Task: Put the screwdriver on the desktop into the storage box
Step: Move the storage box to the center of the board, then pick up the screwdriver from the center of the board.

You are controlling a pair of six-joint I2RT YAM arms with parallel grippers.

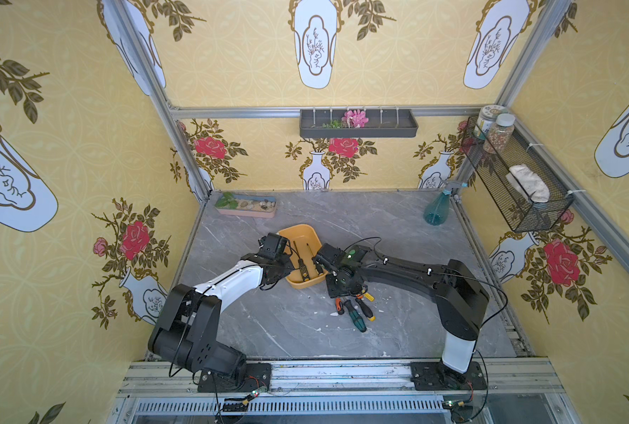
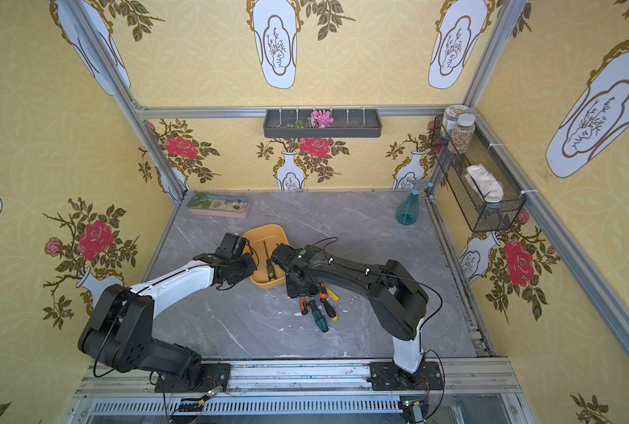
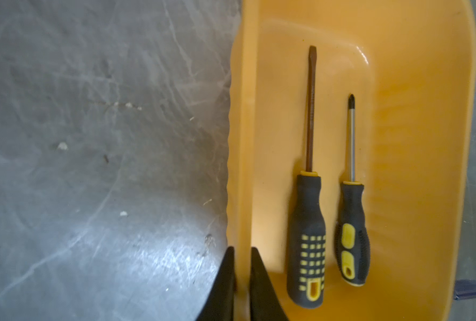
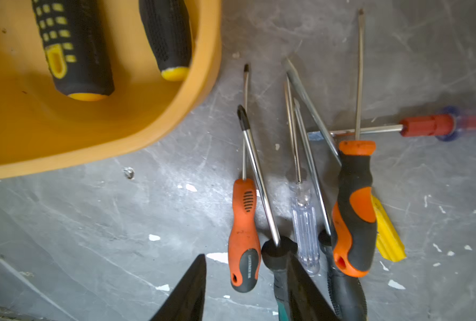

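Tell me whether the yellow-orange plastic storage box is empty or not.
Not empty. The yellow-orange plastic storage box holds a long flat-blade screwdriver and a shorter cross-tip screwdriver, both black-and-yellow-handled, side by side.

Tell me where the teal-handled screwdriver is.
In both top views the teal-handled screwdriver lies on the desktop between the small orange-handled screwdriver and a black-and-orange one, right of the storage box and nearer the robot.

- Yellow wallpaper point(image 1: 232, 55) printed with white vases, red roses and dark leaves covers every wall, well beyond the left gripper point(image 3: 242, 250) and its fingers point(image 3: 222, 291).
- Aluminium rails point(image 1: 232, 111) frame the corners.
- A dark grey wall tray point(image 1: 358, 134) with pink flowers point(image 1: 355, 118) hangs far ahead of the fingers.
- A black mesh basket point(image 1: 496, 183) hangs well off to their right.
- The light is soft and even.
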